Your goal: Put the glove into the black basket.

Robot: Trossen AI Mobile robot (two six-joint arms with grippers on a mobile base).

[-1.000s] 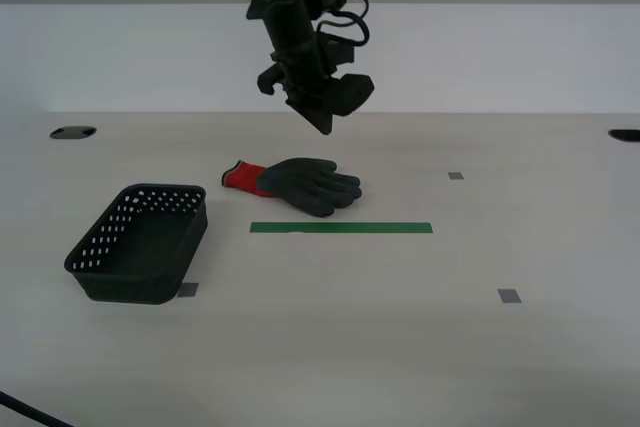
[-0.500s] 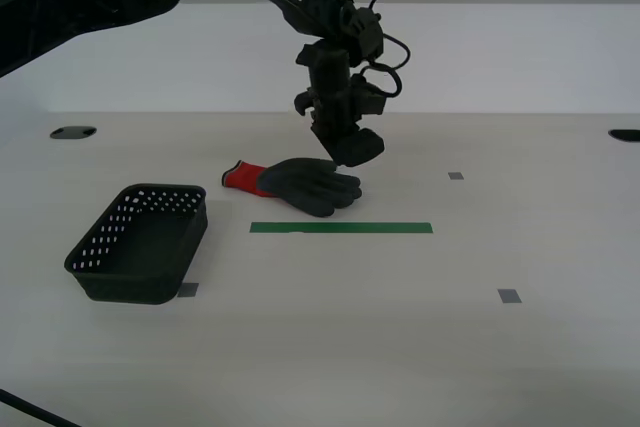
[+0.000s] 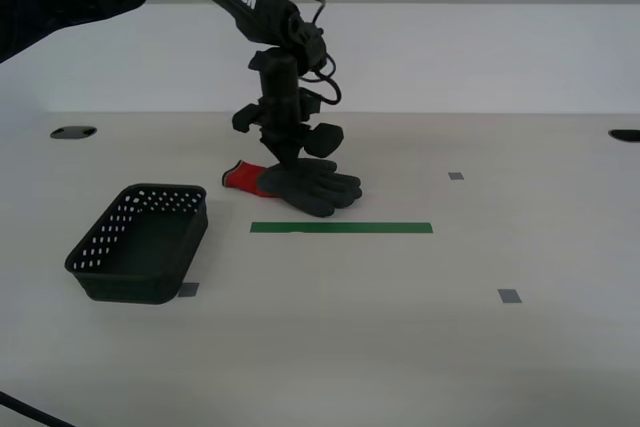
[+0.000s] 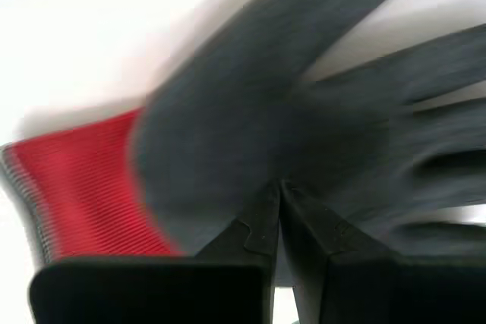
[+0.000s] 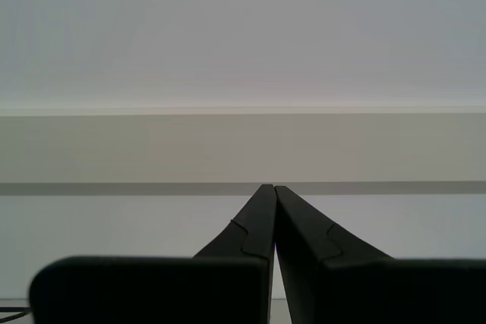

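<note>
The glove [image 3: 312, 185], dark grey with a red cuff, lies flat on the table just beyond the green tape, cuff toward the exterior view's left. It fills the second wrist view [image 4: 250, 127], blurred. My second gripper [image 3: 285, 159] hangs straight above the glove's palm near the cuff, its jaws closed tip to tip [image 4: 276, 185] right at the glove's surface, with no fabric seen between them. The black basket [image 3: 140, 242] stands empty at the exterior view's left front. My first gripper [image 5: 274, 187] is shut, faces a blank wall, and is out of the exterior view.
A green tape strip [image 3: 341, 228] lies in front of the glove. Small grey markers [image 3: 510, 296] sit at the exterior view's right, and one [image 3: 187, 290] by the basket. Dark holes [image 3: 72, 132] mark the table's far corners.
My second gripper came down from high above the table and shifted toward the exterior view's left, from over the glove's fingers to its palm by the cuff. Glove and basket have not moved.
</note>
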